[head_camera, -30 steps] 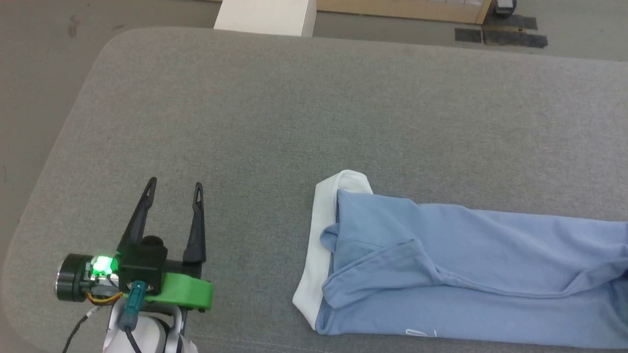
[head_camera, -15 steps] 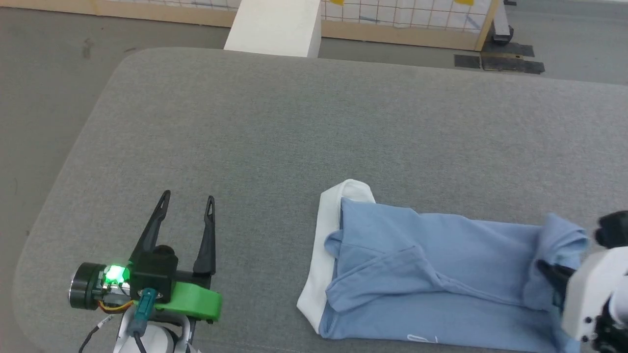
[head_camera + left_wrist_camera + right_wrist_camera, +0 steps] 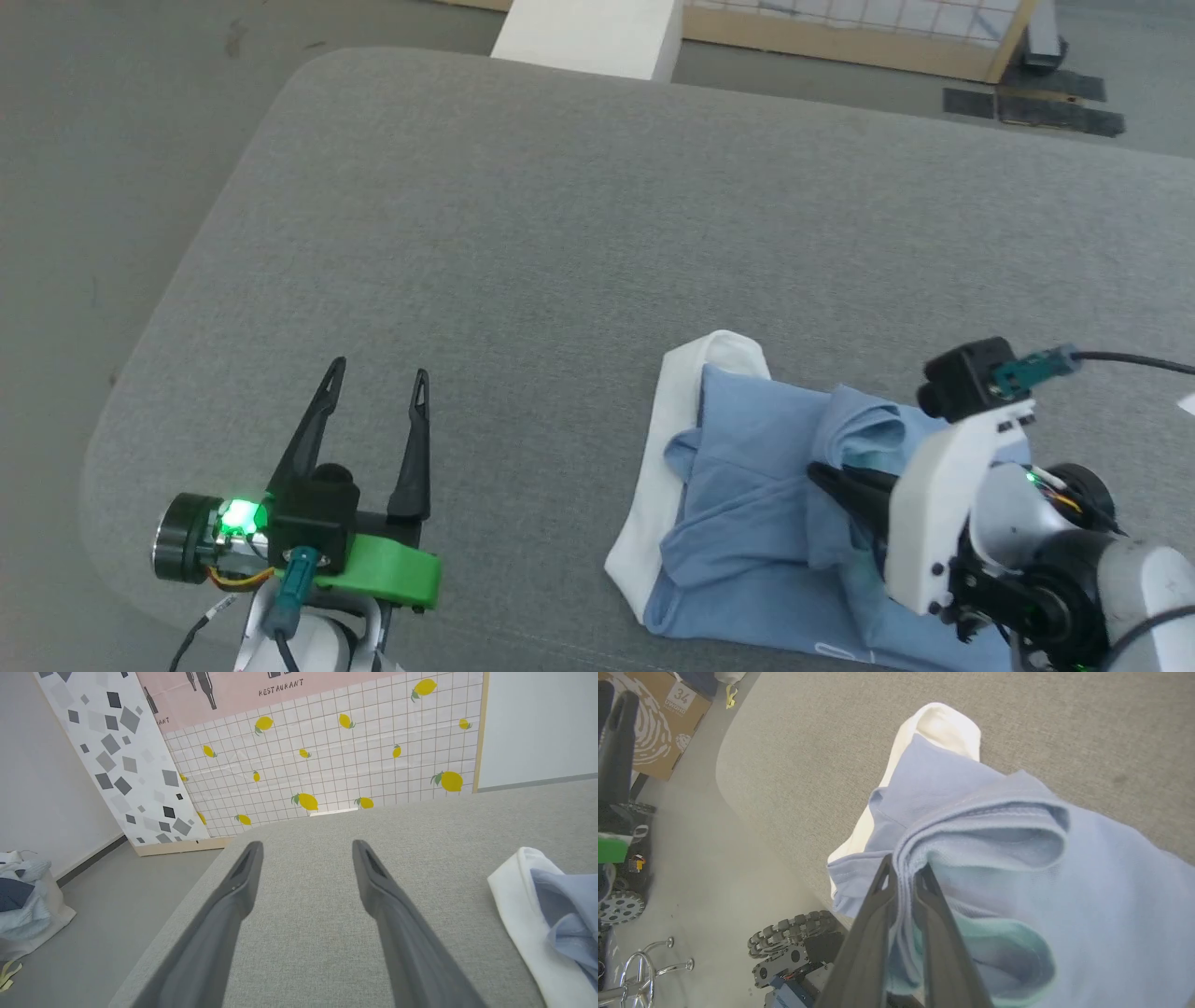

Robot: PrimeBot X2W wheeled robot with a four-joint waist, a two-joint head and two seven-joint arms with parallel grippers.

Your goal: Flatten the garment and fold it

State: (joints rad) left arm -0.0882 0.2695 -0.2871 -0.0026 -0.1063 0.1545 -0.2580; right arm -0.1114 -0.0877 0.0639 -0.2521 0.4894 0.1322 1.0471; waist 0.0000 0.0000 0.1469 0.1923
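Observation:
The garment [image 3: 747,523], a light blue shirt with a white collar [image 3: 667,457], lies on the grey padded table [image 3: 560,233] at the lower right of the head view. My right gripper [image 3: 822,471] is shut on a bunched layer of the garment's blue cloth and holds it up over the collar end. The right wrist view has that cloth pinched between my two dark fingers [image 3: 903,868], with the garment [image 3: 1111,868] spreading beyond. My left gripper [image 3: 376,373] stands open over bare table, well to the left of the garment, nothing between its fingers [image 3: 243,877]. The collar [image 3: 518,905] sits at its right.
The table's rounded left edge [image 3: 140,373] drops to grey floor. A white block [image 3: 588,37] stands beyond the far edge. A lemon-patterned panel [image 3: 350,756] stands behind the table. A cardboard box [image 3: 649,728] and my wheeled base [image 3: 794,947] are on the floor.
My right gripper has carried the garment's far end leftward over the rest, toward the collar. The head camera has shifted. The left gripper stays open and still.

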